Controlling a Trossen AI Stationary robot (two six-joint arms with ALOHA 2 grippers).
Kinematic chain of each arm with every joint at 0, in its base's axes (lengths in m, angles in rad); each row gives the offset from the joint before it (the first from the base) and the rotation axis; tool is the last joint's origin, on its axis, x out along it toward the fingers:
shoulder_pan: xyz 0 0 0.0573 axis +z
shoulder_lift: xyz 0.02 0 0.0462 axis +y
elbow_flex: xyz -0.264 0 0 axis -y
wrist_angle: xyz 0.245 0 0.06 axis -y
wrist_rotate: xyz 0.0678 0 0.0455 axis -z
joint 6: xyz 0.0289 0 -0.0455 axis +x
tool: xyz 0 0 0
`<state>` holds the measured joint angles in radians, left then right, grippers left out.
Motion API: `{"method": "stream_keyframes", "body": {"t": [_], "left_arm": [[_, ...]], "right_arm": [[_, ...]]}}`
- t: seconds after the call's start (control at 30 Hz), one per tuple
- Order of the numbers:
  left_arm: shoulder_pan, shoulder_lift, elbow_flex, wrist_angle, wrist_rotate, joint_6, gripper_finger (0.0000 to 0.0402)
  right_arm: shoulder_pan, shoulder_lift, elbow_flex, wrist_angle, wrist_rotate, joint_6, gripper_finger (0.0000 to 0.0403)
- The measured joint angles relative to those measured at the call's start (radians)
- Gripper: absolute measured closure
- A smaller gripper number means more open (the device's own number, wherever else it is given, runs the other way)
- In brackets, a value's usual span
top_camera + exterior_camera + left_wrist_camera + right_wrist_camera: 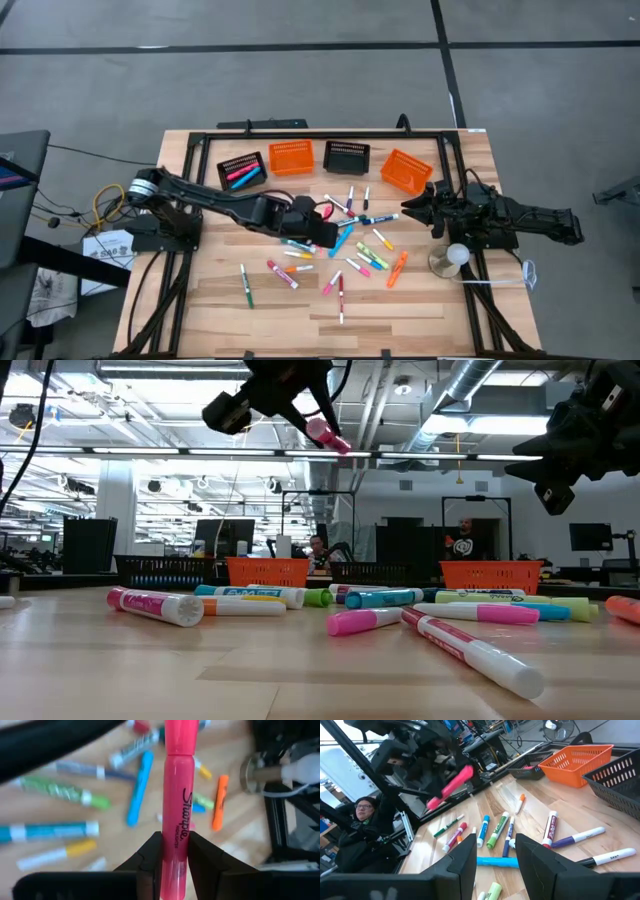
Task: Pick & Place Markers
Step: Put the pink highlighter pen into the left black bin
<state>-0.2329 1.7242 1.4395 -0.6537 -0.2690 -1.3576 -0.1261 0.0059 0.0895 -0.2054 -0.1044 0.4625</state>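
- Left gripper (172, 851) pinches a pink marker (175, 795) by its barrel, fingers pressed to either side; marker is lifted clear of the table (300, 305), above the scatter of loose markers (345, 250).
- Low view: same pink marker (328, 436) hangs high over the tabletop, tilted, in the left gripper (312, 422).
- Loose markers lie flat on the wood, spread out in front of the row of baskets.
- Baskets, far side of the scatter: black basket (242, 170) with a few markers inside, orange basket (291, 156), second black basket (347, 156), second orange basket (405, 170) set askew.
- Right gripper (495, 852) waits just beside the askew orange basket, fingers parted, nothing between them.
- Small fan-like stand (448, 261) sits near the right arm.
- Person (364, 810) seated beyond the table.
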Motion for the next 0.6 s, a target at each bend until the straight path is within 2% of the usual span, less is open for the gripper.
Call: {"method": "stream_keyframes", "body": {"t": [0.13,0.23,0.43,0.6], "left_arm": [[0.000,-0.018,0.000,0.005,-0.178,0.138,0.0329],[0.001,-0.031,0.000,0.016,-0.261,0.271,0.0329],[-0.007,-0.042,0.000,0.132,-0.321,0.505,0.0329],[-0.009,-0.042,0.000,0.207,-0.336,0.600,0.0329]], "right_arm": [[0.000,0.000,0.000,0.000,0.000,0.000,0.0278],[0.000,0.000,0.000,0.001,0.000,0.000,0.0278],[0.000,0.000,0.000,0.000,0.000,0.000,0.0278],[0.000,0.000,0.000,-0.003,0.000,0.000,0.0278]]}}
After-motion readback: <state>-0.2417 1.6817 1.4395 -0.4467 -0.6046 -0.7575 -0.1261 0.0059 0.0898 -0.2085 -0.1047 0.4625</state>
